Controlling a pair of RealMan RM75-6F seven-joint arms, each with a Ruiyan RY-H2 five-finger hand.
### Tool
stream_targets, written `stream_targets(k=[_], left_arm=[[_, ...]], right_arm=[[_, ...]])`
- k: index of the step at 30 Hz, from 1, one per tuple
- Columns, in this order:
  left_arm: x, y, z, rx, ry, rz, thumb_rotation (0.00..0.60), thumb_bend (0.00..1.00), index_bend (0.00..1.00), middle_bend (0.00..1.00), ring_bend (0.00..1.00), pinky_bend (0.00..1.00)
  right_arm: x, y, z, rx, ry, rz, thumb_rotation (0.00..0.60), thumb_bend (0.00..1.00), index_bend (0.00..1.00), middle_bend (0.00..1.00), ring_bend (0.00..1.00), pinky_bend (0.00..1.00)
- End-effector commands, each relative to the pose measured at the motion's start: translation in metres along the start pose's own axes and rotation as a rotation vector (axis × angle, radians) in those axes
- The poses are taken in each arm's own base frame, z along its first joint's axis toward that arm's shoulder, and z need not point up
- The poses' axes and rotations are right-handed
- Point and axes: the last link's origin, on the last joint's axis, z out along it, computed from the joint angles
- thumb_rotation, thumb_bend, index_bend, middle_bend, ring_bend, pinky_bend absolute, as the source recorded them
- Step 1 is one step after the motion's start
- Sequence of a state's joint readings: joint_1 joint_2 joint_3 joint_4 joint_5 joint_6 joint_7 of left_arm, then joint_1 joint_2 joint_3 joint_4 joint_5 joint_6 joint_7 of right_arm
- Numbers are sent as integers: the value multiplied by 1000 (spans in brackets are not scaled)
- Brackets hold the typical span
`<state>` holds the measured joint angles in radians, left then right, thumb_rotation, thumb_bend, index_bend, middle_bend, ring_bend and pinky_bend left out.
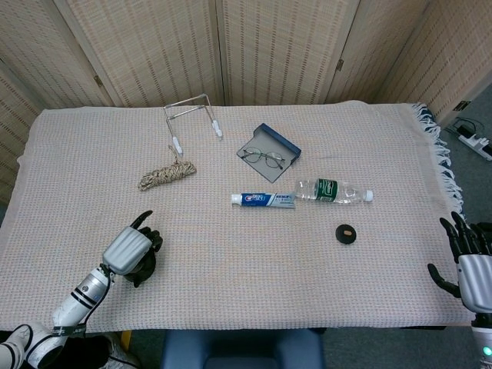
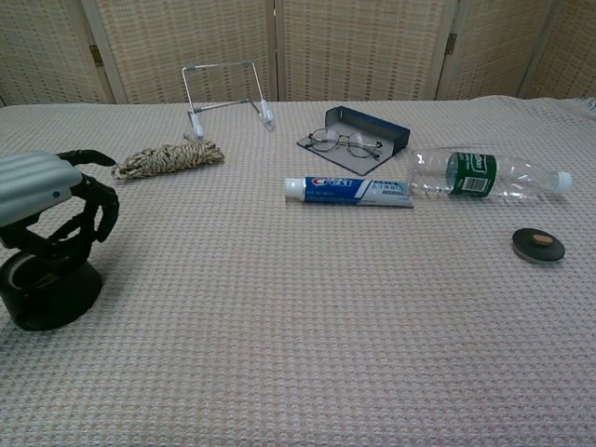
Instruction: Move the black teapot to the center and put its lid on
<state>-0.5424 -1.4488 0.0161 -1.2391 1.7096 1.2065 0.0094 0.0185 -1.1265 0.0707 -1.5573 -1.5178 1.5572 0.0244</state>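
Left hand (image 2: 47, 200) curls around black teapot (image 2: 47, 289) (handle gripped); right hand (image 1: 470, 257) spread, empty

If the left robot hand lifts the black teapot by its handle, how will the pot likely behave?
The black teapot looks squat and wide-based, so it probably won't tip while sliding. Hung from its arched handle under the left robot hand, it may swing. It has no lid on; the lid lies apart.

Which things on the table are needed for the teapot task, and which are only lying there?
Needed:
black teapot, under the left hand
lid

Only lying there:
toothpaste tube
water bottle
glasses on their case
rope bundle
wire stand
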Motion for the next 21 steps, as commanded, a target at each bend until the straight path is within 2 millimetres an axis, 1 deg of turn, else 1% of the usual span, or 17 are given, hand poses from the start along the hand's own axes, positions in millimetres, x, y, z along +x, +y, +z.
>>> stream_targets(k=[1,5,12,18,21], left_arm=[[1,0,1,-6,13,-14,600,485,628,554,538,103],[6,-1,2,-10,48,-33,600,487,650,602,583,111],[20,1,7,-21,108,-73,600,489,668,607,587,111],[38,7,20,-43,158,-101,600,491,671,607,588,111],[48,14,30,-61,180,-122,600,491,671,607,586,111]], right_arm=[[0,0,0,-1,0,0,600,325,0,0,146,78],[-1,1,1,-3,-3,0,600,324,0,0,146,79],[-1,2,1,-6,-5,2,600,324,0,0,145,79],[-1,3,-1,-8,-3,5,600,324,0,0,146,79],[-1,3,-2,-6,-3,7,600,324,0,0,146,79]])
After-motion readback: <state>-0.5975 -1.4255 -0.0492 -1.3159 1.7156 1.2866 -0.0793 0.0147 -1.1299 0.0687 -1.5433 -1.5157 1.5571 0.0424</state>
